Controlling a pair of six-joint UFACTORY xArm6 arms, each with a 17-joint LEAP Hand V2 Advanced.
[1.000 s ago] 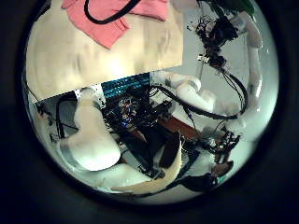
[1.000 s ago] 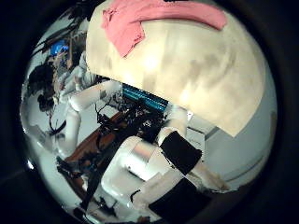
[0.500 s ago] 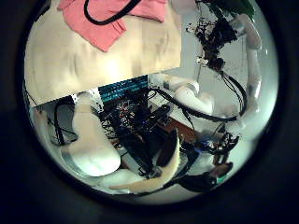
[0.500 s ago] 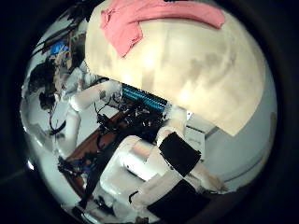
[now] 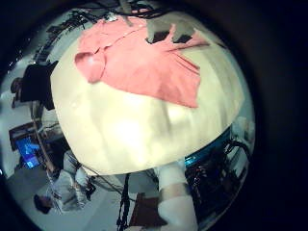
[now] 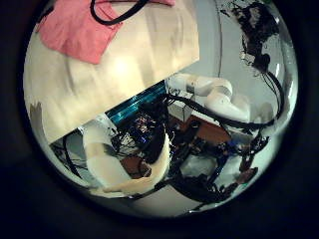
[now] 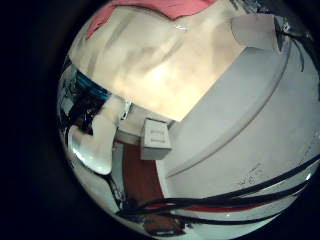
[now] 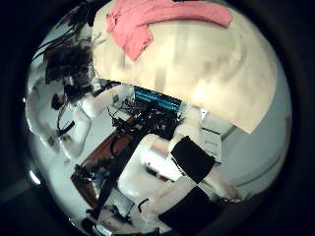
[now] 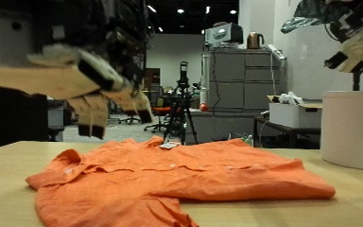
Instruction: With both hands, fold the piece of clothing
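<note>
My left hand (image 9: pixel 100 80) hovers above the shirt's collar end with fingers hanging down relaxed, open and holding nothing. My right hand (image 9: pixel 358 38) is high up over the table's other end, away from the shirt, fingers loosely spread and empty. The shirt also shows in the left little finger side palm view (image 5: pixel 144 63), in the left thumb side palm view (image 6: pixel 75 30) and in the right thumb side palm view (image 8: pixel 148 20), lying flat on the table.
A tall white cylinder (image 9: pixel 354 128) stands on the table under the right hand. Grey cabinets (image 9: pixel 238 90) stand behind the table. A black object (image 5: pixel 38 82) sits beside the table's edge in the left little finger side palm view.
The left thumb side palm view has shifted, so the left hand has moved; the shirt lies as before. The right thumb side palm view has barely changed.
</note>
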